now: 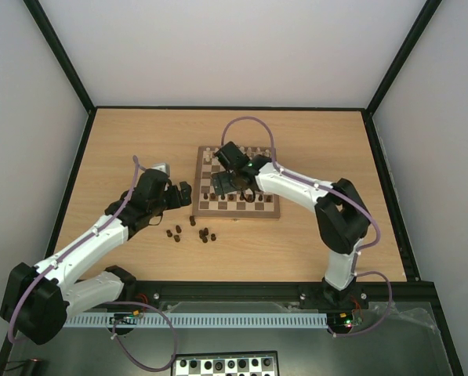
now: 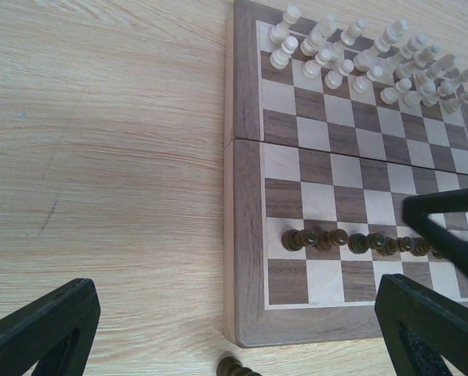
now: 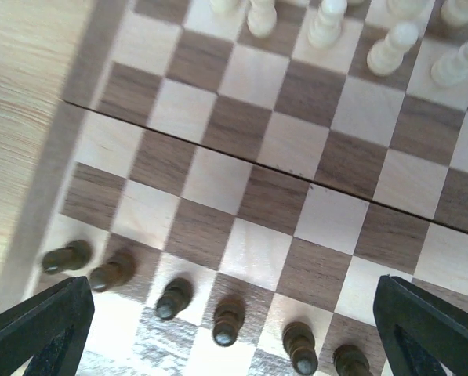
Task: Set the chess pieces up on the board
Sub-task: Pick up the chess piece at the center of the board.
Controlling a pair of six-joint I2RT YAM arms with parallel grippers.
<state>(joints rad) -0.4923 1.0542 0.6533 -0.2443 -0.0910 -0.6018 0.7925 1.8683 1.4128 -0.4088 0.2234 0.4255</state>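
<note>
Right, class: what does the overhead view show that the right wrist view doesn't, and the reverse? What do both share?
Overhead only: loose dark chessmen on the table, and a black-and-white board at the near edge. Right wrist only: the fold seam across the wooden chessboard, each dark pawn distinct. Both: that chessboard, cream chessmen.

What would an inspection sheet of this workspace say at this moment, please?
Surface: light wood-grain table.
Job's things: the board lies flat. A row of dark chess pieces stands on it. Several loose dark pieces sit on the table in front of its near edge. Pale pieces fill the far rows.
Clutter: nothing seen.
Grippers: left gripper beside the board's left edge, right gripper over the board; both open and empty.
Cables: purple cables loop along both arms.
Surroundings: pale walls; a black-and-white board beyond the near rail.
</note>
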